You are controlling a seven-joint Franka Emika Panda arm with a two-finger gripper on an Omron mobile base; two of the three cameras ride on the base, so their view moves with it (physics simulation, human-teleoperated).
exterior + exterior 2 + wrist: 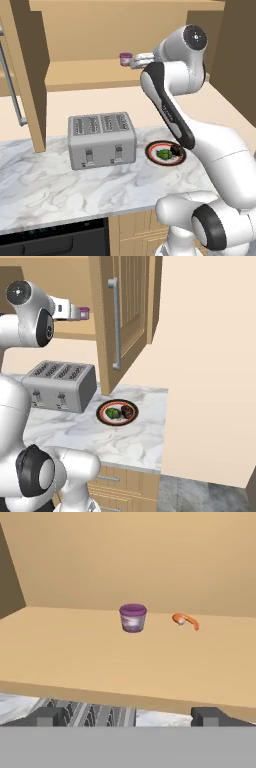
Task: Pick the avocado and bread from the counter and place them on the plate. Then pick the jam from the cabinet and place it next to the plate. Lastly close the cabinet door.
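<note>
You had the cabinet (75, 70) open, its left door (30, 75) swung out toward you with a silver bar handle (12, 80) on it. On the shelf, left to right in the hand view, stood the jam (133, 617), upright, purple with a paler band around its body, and near it on the right a small orange item (185, 620) lying flat, apart from the jar. No writing could be read on the jar; the pale band was too blurred to tell.

Your gripper (129, 714) was raised to shelf height, pointed at the jam, with its fingers spread wide apart and nothing between them. In the left base view the jar (125, 58) sat just beyond the hand.

Below, on the counter (50, 185), you had the silver four-slot toaster (102, 140) at the left, with no brand mark legible on it. To its right lay the plate (165, 152), carrying the avocado (163, 154) on its left side and the bread (176, 149) on its right, the two close together.

From the right base camera, you saw the right cabinet door (122, 321) hanging open above the plate (117, 412).
</note>
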